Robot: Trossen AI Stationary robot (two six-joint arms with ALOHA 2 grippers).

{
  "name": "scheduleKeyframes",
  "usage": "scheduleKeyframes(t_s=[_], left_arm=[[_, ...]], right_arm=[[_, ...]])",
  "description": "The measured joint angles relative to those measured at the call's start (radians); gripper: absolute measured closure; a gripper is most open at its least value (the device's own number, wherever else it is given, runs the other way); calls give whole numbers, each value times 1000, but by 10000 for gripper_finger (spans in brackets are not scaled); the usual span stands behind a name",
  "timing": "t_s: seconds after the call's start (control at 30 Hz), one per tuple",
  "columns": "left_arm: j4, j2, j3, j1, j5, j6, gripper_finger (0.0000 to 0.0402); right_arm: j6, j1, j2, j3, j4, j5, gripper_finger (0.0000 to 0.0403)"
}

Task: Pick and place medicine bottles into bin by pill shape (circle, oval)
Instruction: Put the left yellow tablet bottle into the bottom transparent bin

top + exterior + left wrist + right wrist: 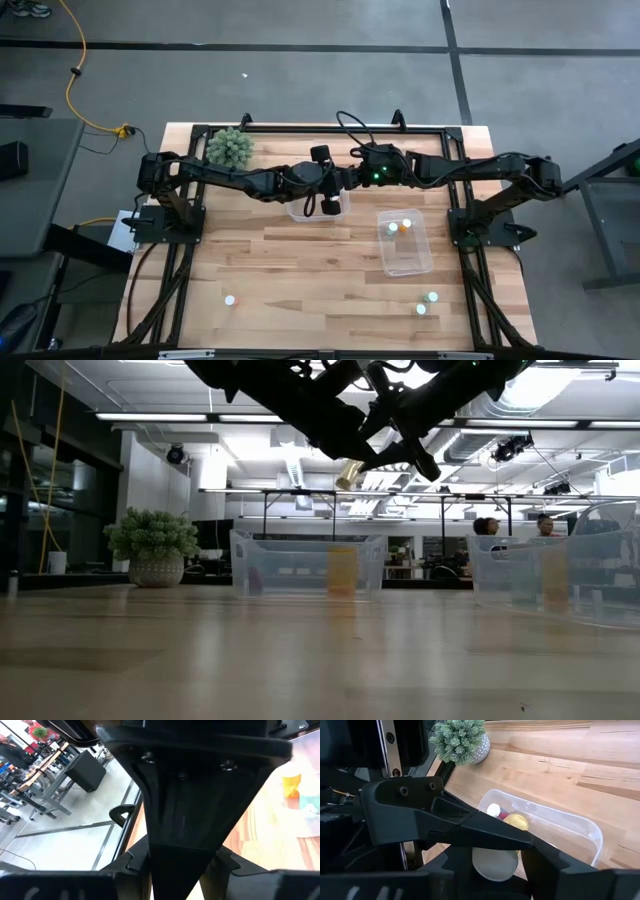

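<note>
A medicine bottle (350, 474) with a white cap (495, 862) and a yellow body hangs high over the table, above the left clear bin (300, 212). My left gripper (332, 192) and my right gripper (348, 186) meet at it from opposite sides, and the right one is still closing on it. The high view hides the bottle under the two hands. Inside the left bin lies another white-capped bottle (493, 810). The right bin (425, 262) holds two bottles (400, 227). Loose bottles stand on the table at the near left (229, 299) and near right (427, 303). My left gripper holds the bottle by its yellow body (517, 821); one of its fingers (470, 827) lies across the body just behind the cap. It comes from the table's left, slanting down. The bottle is tilted and lifted clear above the left bin. My right gripper has its fingers (540, 862) on either side of the bottle's cap end (495, 865), coming from the table's right and slanting down. The cap faces my wrist camera. The left gripper's finger hides much of the contact.
A green potted plant (229, 148) stands at the far left of the table. A black frame rail (320, 128) runs along the far edge, and the arm bases stand at both sides. Bare wood lies between the bins and the near edge.
</note>
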Motion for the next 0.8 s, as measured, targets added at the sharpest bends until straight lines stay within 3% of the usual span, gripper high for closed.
scheduleKeyframes(t_s=[0.5,0.8], left_arm=[[8,0,1,-1,0,-62,223],[-72,-50,3,-6,34,-134,208]], right_arm=[[-1,-8,1,-1,-27,4,287],[-66,-52,-28,-2,-33,-41,290]])
